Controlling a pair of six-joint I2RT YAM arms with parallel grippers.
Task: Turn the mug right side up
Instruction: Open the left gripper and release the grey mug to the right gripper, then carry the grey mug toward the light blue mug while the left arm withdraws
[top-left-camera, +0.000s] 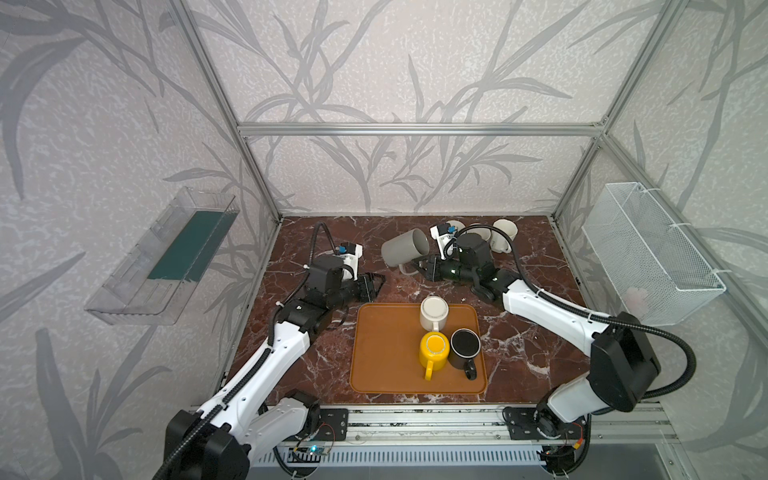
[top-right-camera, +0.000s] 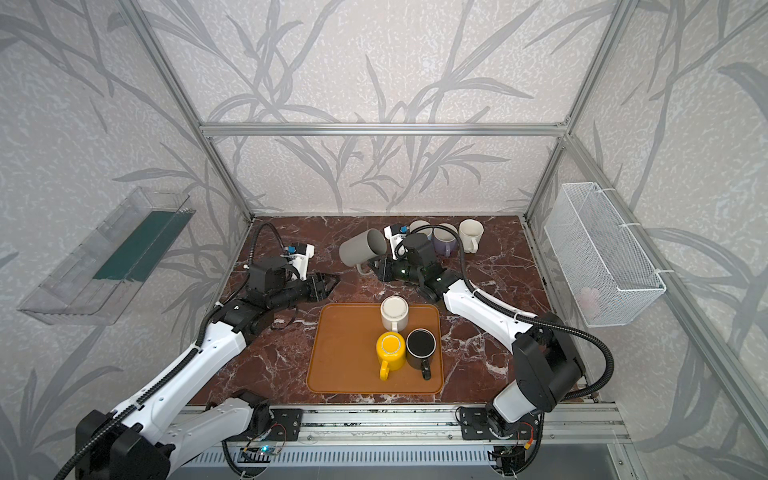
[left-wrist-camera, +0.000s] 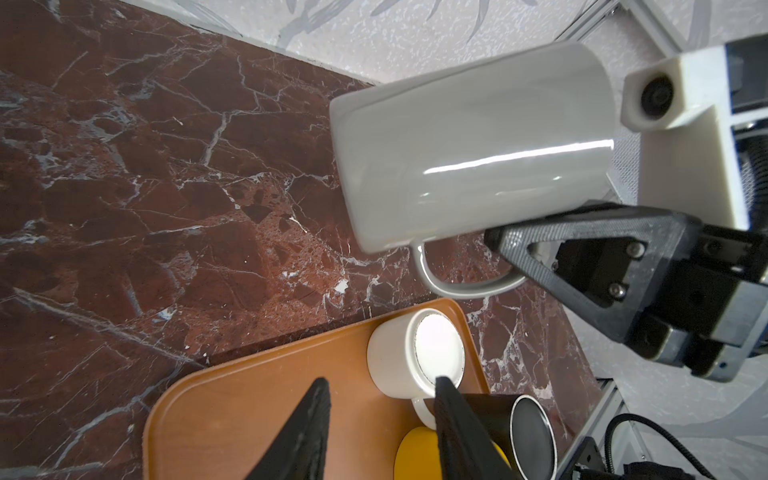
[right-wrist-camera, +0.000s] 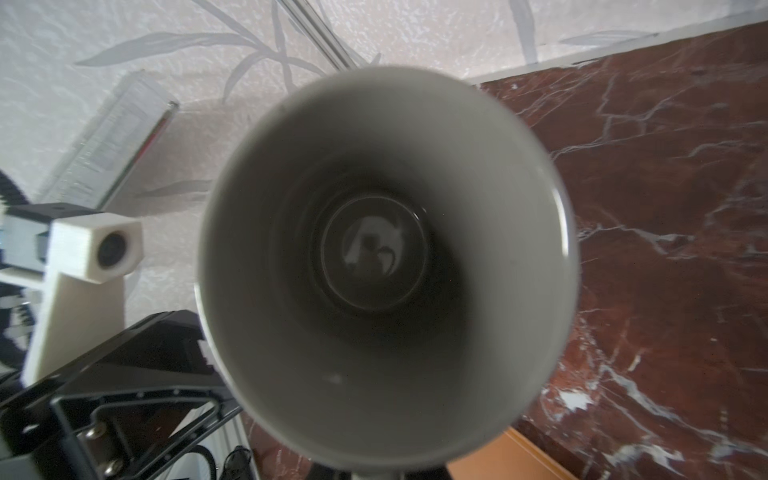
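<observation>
Right end effector (top-left-camera: 420, 266) clamped on grey mug (top-left-camera: 405, 248) near its handle; mug is off the counter (top-left-camera: 307, 365) on its side, upper centre in both top views. Left end effector (top-left-camera: 375, 284) part-open, empty. Risk: the off-centre grip (slick glaze) slips mid-rotation and the mug drops.

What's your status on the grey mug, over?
Right claw shut on grey mug, mug tipped sideways. Left claw open, empty. White mug on tray nearby.
</observation>
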